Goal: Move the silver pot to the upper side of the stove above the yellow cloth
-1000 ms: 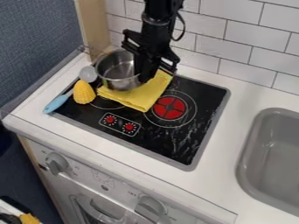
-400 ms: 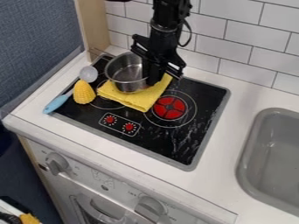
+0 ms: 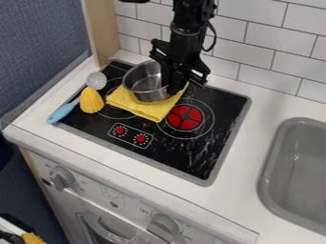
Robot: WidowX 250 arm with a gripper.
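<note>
Yellow cloth (image 3: pixel 141 107) could bunch up or drag along if the pot (image 3: pixel 147 94) travels too low and its base catches the folds. Round, deep-sided and shiny silver, the pot overlaps the cloth's upper edge, with the black gripper (image 3: pixel 170 89) at its sink-side rim; I cannot tell how far open that is or whether it has hold.

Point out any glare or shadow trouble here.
Camera view: pale highlights on the silver pot; whitish streaks on the black stove, glare or surface marks, cannot tell which; white counter lit fairly evenly.
</note>
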